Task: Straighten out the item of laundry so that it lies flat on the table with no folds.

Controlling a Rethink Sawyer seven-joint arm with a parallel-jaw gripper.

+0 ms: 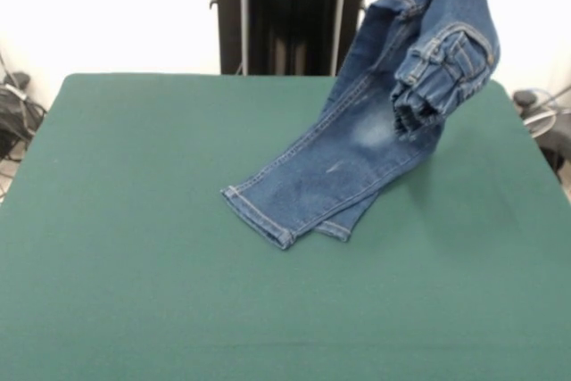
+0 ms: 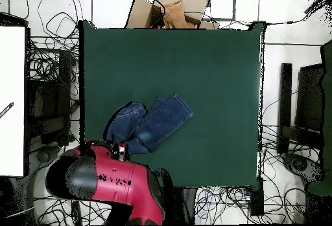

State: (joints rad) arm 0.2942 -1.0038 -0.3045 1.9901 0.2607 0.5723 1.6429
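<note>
Partly hidden: gripper fingers mostly cut off above; they hold the jeans.
Arm: red and black arm (image 2: 107,181) over small blue denim jeans (image 1: 357,153), waist lifted, hems on green table (image 1: 134,220).

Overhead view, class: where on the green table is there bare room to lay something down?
The dark green cloth table is bare beyond the small blue denim jeans: its whole top half and right side. The lower-left corner is crowded, with the jeans under the red arm.
</note>
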